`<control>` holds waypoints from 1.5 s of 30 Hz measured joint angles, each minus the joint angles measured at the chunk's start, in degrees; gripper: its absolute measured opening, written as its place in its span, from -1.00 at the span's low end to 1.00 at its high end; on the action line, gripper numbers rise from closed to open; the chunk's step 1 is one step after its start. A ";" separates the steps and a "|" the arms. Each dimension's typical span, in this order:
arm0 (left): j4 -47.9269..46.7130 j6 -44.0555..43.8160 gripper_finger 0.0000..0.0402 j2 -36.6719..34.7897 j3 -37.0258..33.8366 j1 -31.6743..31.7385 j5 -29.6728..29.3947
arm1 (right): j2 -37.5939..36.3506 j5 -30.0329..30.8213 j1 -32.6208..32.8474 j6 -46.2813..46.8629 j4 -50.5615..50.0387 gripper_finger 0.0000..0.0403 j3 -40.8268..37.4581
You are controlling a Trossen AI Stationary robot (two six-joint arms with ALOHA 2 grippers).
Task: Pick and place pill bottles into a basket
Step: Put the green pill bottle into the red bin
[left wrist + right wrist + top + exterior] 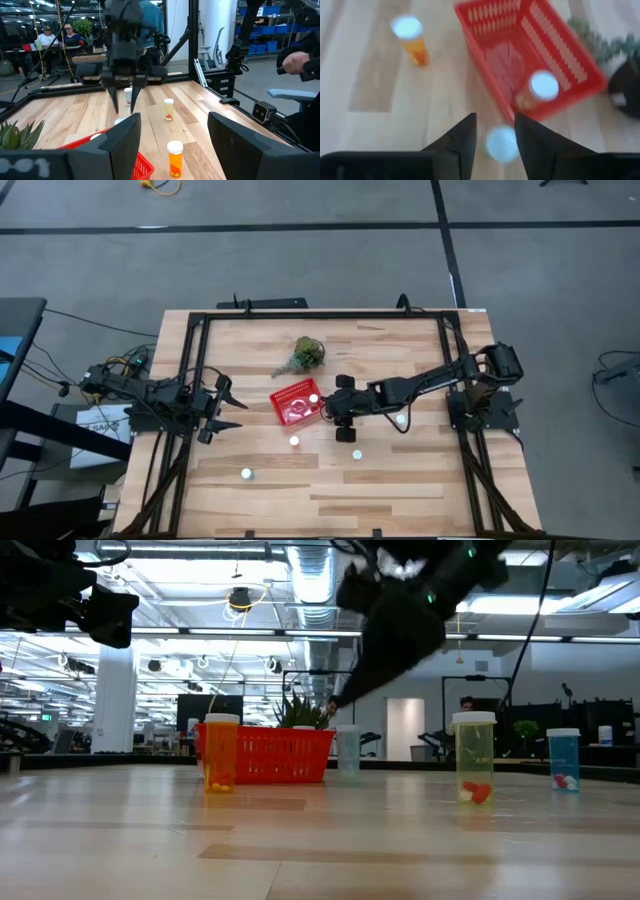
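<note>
Pale wooden table (400,480): right gripper (492,145), fingers parted, hangs directly over 1 upright white-capped bottle (501,143) just beside the red basket (570,65), nearer than the open left gripper (228,412)

Desk (400,480): pale wooden planks in butcher-block strips, smooth, with a soft satin sheen in the low view.
Desk frame (320,315): black metal bars, matt.
Small square red plastic basket (295,404): moulded mesh grid walls, slightly glossy.
Tiny round pill bottles with white caps (473,758): translucent tinted plastic, orange, yellow and blue, shiny; caps smooth and matt white.
Right tool (493,142): 2 dark fingers, matt plastic look.
Left tool (172,145): 2 dark fingers, same matt finish.
Green leafy clump (305,355): rough, spiky leaves.
</note>
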 joint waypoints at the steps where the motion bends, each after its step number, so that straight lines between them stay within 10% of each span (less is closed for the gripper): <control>1: 0.00 0.06 0.10 -0.02 0.00 0.02 0.00 | -0.02 0.01 0.24 -0.54 -0.88 -0.44 0.98; 13: 0.00 -0.04 0.10 -0.01 -0.01 0.02 0.00 | -0.02 0.18 0.29 -1.97 -6.23 -0.56 3.53; 30: 0.00 -0.04 0.10 -0.02 0.00 0.00 0.00 | -0.02 0.10 -2.20 1.14 -9.33 0.42 2.09; 45: 0.00 -0.31 0.10 -0.01 0.00 0.01 0.00 | 2.16 -1.67 -2.21 3.20 -1.34 0.52 -2.47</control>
